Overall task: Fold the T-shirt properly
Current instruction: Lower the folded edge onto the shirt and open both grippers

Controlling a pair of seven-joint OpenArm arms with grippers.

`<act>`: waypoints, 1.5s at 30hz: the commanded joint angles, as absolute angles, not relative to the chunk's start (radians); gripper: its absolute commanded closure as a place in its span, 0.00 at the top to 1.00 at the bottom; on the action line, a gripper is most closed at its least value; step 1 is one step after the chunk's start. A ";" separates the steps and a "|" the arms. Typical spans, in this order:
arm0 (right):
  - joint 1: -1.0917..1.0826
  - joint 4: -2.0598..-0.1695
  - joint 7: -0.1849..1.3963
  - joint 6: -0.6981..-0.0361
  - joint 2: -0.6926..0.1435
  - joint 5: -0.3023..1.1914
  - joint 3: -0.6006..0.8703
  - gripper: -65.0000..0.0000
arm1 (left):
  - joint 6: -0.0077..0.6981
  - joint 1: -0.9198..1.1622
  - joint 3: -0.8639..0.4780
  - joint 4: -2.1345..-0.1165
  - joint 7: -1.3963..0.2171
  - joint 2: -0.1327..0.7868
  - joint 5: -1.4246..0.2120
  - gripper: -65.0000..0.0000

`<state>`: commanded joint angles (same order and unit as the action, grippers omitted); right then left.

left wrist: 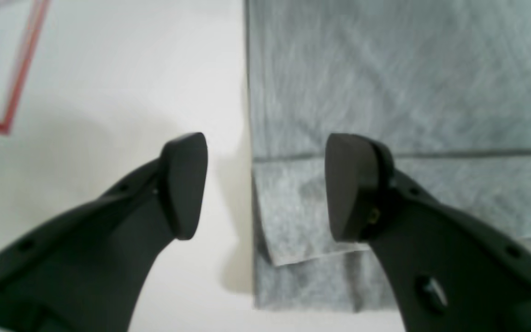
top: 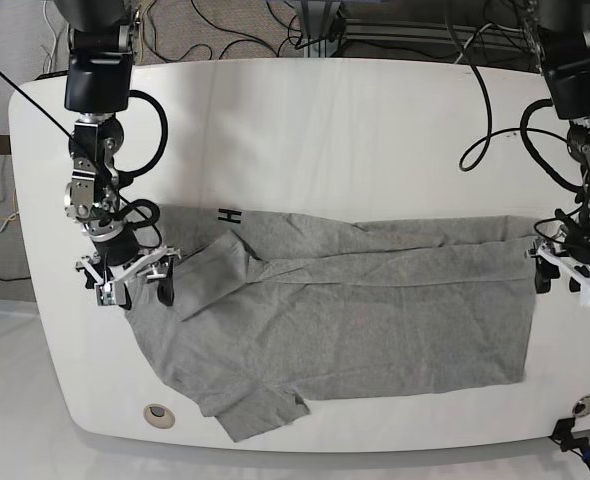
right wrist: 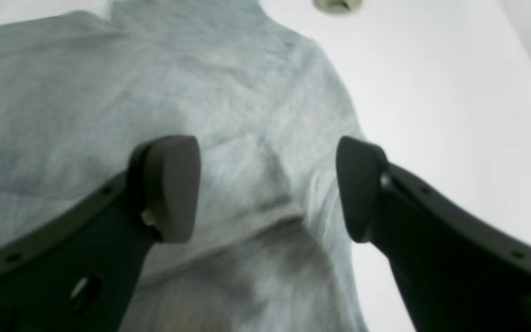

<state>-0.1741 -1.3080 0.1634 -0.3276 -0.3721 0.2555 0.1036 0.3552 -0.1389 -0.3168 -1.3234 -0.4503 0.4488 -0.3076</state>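
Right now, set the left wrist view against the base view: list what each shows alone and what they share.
Only the left wrist view shows up close the folded-over flap of fabric at the shirt's edge, with its seam line, and a red-outlined rectangle on the table.

Only the base view shows the right tool over the shoulder end, the lower sleeve, the cables behind the table, and the shirt's whole outline.

Both show the grey T-shirt, the white table, and the left tool, open and straddling the shirt's edge.
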 joint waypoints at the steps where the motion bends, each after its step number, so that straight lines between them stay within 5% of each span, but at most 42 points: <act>1: -0.145 -1.339 0.165 -0.328 -0.383 0.252 0.104 0.69 | 0.355 -0.097 -0.331 -1.365 -0.435 0.449 -0.308 0.58; 9: 0.038 -1.428 0.228 -0.335 -0.390 0.255 0.280 0.69 | 0.352 0.124 -0.410 -1.596 -0.394 0.440 -0.308 0.58; 16: 0.101 -1.425 0.229 -0.337 -0.372 0.259 0.294 0.69 | 0.352 0.170 -0.412 -1.627 -0.394 0.438 -0.308 0.40; 23: 0.079 -1.314 0.223 -0.374 -0.328 0.259 0.294 0.69 | 0.354 0.182 -0.412 -1.626 -0.395 0.438 -0.308 0.41; 30: 0.065 -1.237 0.180 -0.390 -0.318 0.259 0.292 0.69 | 0.355 0.191 -0.412 -1.621 -0.397 0.438 -0.309 0.56; 32: 0.068 -1.237 0.179 -0.390 -0.318 0.259 0.292 0.63 | 0.354 0.191 -0.412 -1.618 -0.397 0.438 -0.309 0.56; 39: 0.070 -1.237 0.179 -0.390 -0.318 0.259 0.292 0.15 | 0.354 0.183 -0.443 -1.549 -0.397 0.437 -0.312 0.56; 45: 0.071 -1.237 0.179 -0.390 -0.318 0.259 0.292 0.00 | 0.355 0.182 -0.479 -1.526 -0.397 0.409 -0.311 0.56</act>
<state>0.0713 -1.2375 0.1788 -0.3905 -0.3184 0.2585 0.2923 0.3552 0.1818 -0.4795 -1.5259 -0.3966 0.4089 -0.3107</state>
